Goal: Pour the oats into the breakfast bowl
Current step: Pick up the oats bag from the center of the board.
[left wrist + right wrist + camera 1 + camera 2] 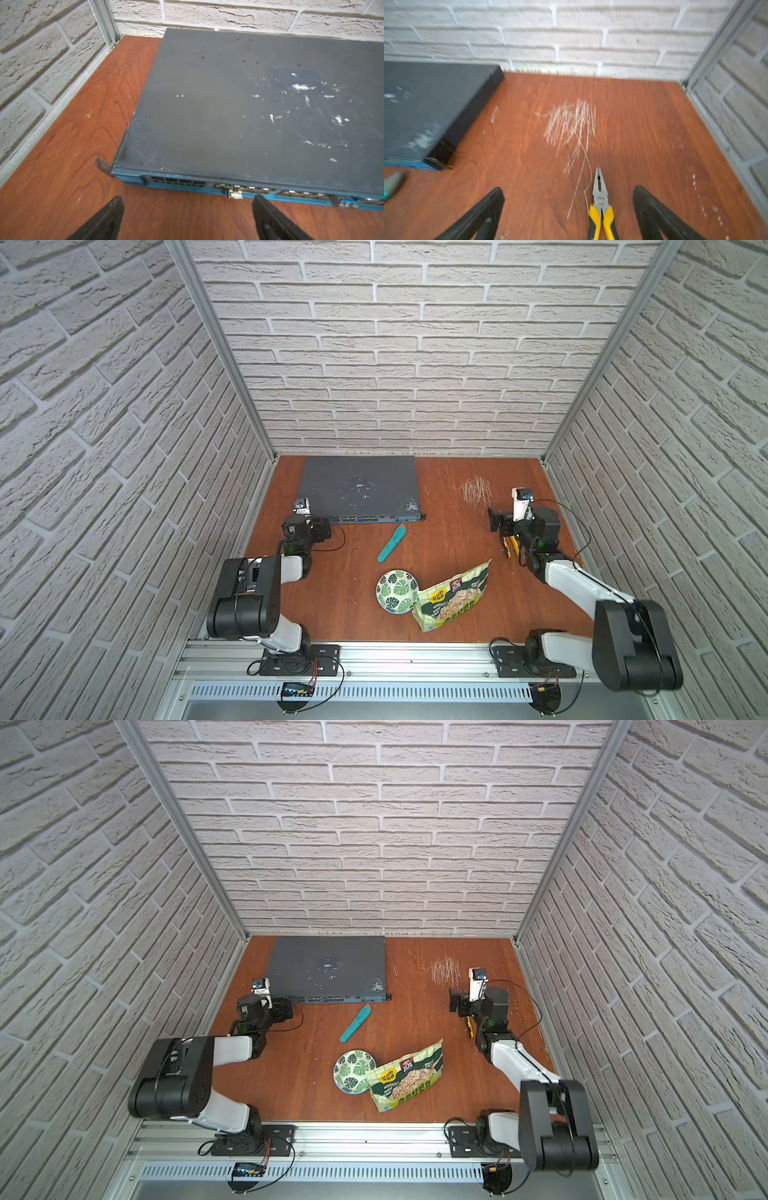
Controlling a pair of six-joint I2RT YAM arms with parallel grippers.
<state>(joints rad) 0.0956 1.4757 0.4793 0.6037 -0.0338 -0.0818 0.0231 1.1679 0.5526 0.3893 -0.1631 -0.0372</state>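
Observation:
The oats are in a soft green pouch (453, 599) (409, 1077) lying flat near the table's front, with a yellow label and an oat picture facing up. Its left corner touches the breakfast bowl (397, 591) (354, 1071), a small white bowl with green leaf prints and nothing in it. My left gripper (320, 526) (188, 209) hovers open at the back left, far from both. My right gripper (500, 524) (569, 199) is open at the back right, over bare wood and pliers. Neither wrist view shows the pouch or the bowl.
A dark grey network switch (359, 487) (239, 108) lies at the back, just ahead of my left gripper. A teal cutter (391, 542) lies mid-table. Yellow-handled pliers (600, 205) (510, 548) and thin wire pieces (571, 124) lie below my right gripper. Brick walls enclose three sides.

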